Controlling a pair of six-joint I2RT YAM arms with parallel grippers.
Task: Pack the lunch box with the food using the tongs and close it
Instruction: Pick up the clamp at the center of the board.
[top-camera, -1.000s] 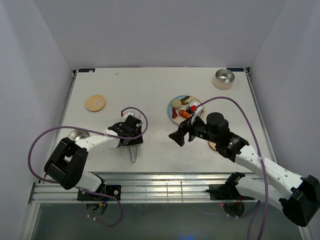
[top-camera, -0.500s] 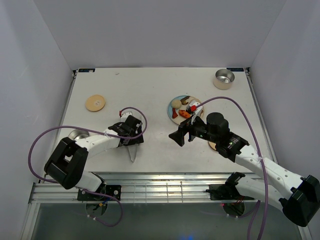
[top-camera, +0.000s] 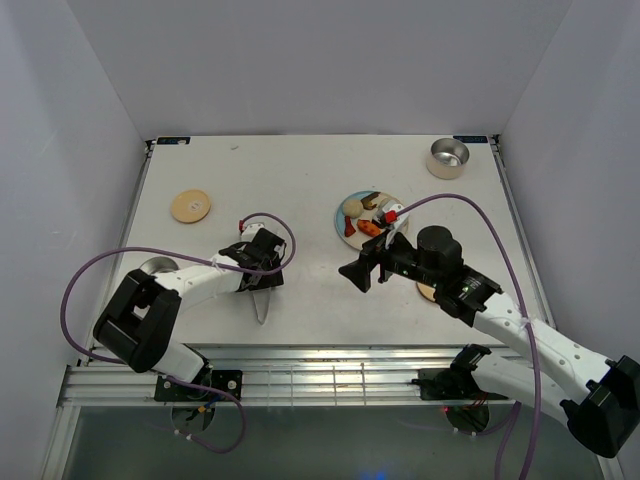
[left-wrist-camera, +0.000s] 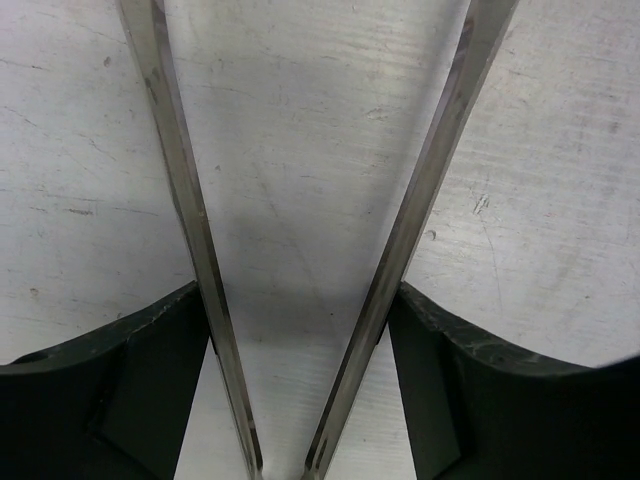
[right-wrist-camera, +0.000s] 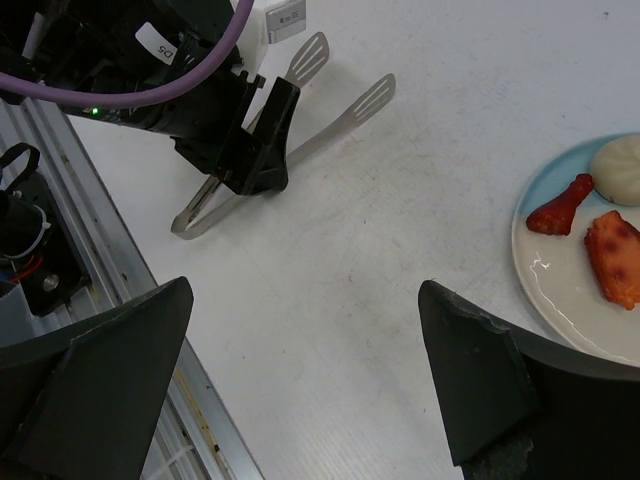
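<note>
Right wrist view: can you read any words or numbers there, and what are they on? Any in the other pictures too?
"D5", as best it reads: on the white sticker on the left arm.
Too blurred to read: the print on the white tag at the top edge of that view.
Too small to read: the white-and-red tag by the right arm, top view.
No other writing shows.

The left arm (top-camera: 195, 283) and the right arm (top-camera: 560, 350) are both built of smooth white moulded links joined by bulky black joint housings. A purple cable (top-camera: 75, 290) loops loosely along each. The fingers (left-wrist-camera: 110, 400) are thick, matt black, with chipped edges. A white label (right-wrist-camera: 155, 40) and a small green light (right-wrist-camera: 93, 110) mark the left wrist's black housing.
</note>
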